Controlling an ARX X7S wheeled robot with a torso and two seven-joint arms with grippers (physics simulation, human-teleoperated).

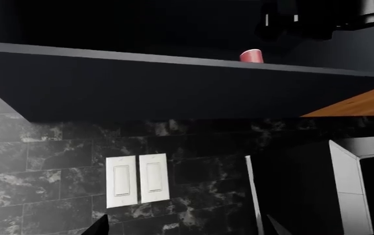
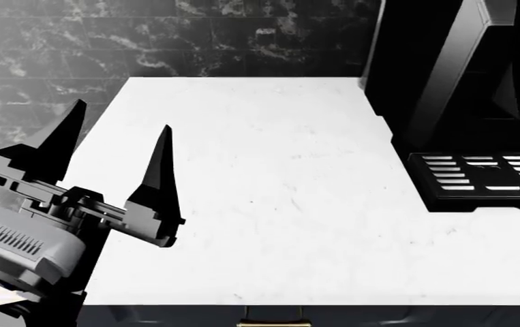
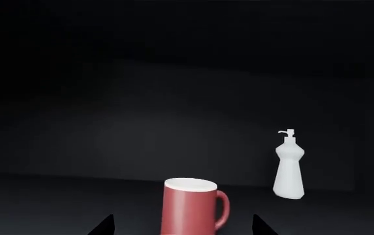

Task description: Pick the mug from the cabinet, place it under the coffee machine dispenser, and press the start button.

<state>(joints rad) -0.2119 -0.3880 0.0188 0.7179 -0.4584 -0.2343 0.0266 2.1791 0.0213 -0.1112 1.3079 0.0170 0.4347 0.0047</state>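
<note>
The red mug, white inside, with a handle on one side, stands upright on the dark cabinet shelf. My right gripper is open, its fingertips on either side of the mug and apart from it. In the left wrist view the mug shows small on the shelf edge, with the dark right arm beside it. My left gripper is open and empty above the left of the white counter. The black coffee machine stands at the right; its dispenser head is not clearly seen.
A white pump bottle stands in the cabinet beside the mug. The slotted drip tray sits at the machine's foot. Two white wall switches are on the dark marble backsplash. The cabinet's underside overhangs the counter.
</note>
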